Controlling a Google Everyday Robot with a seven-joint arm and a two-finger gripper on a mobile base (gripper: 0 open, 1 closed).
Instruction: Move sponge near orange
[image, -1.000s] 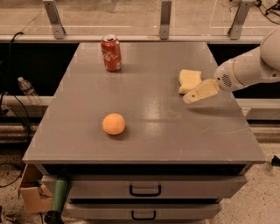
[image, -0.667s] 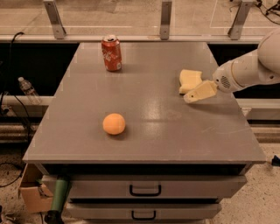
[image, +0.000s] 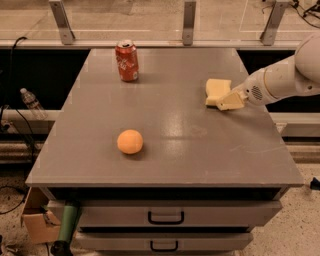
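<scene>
While the gripper (image: 229, 100) sits at the sponge (image: 217, 89), its hold impossible to tell, grasping seems underway; next, carry it toward the orange (image: 130, 141).

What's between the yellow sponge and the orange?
In the camera view, only bare grey tabletop separates the pale yellow foam sponge from the round orange fruit. The cream gripper sits at the sponge's right edge.

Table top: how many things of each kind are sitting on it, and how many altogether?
sponge: 1
orange: 1
soda can: 1
Total: 3
The gripper, not counted, is beside the sponge on the right side of the table.
</scene>
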